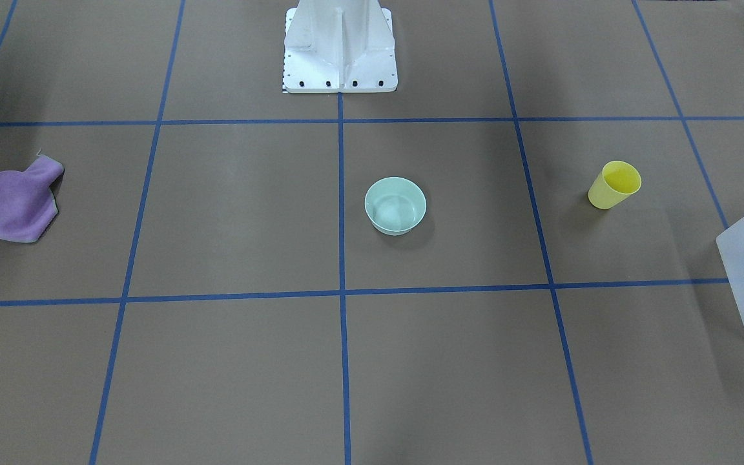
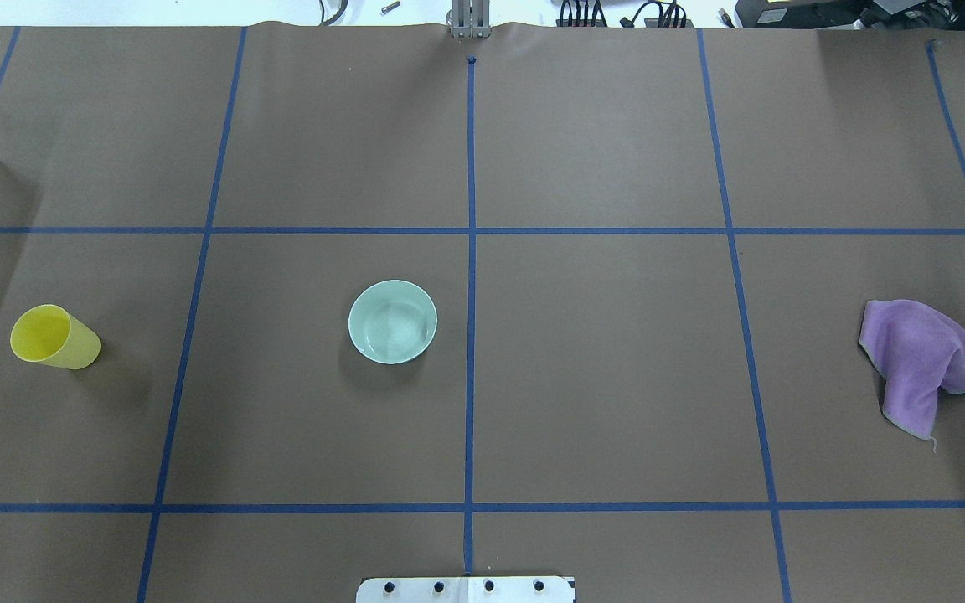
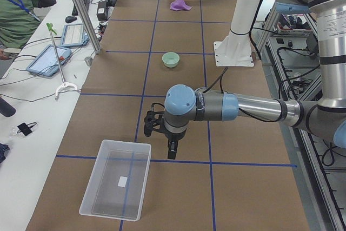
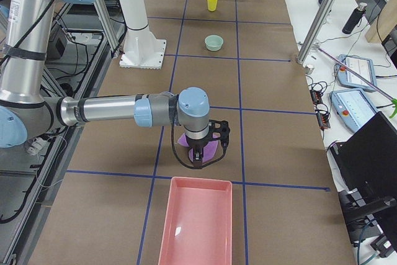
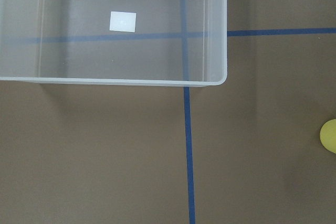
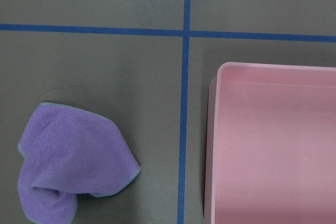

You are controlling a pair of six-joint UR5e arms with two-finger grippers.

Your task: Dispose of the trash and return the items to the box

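The yellow cup (image 1: 614, 185) stands upright on the brown table, also in the overhead view (image 2: 54, 337). The mint-green bowl (image 1: 395, 205) sits near the table's middle (image 2: 392, 322). The frosted box (image 3: 116, 185) stands empty at the table's left end (image 5: 115, 30). My left gripper (image 3: 162, 143) hangs above the table beside the box, between it and the cup. My right gripper (image 4: 200, 153) hangs over a purple cloth (image 6: 73, 161). Both grippers show only in the side views, so I cannot tell whether they are open or shut.
A pink tray (image 4: 197, 221) lies at the table's right end, next to the cloth (image 6: 273, 145). The white pedestal base (image 1: 340, 51) stands at the robot's side. An operator (image 3: 16, 14) sits at a side bench with tablets.
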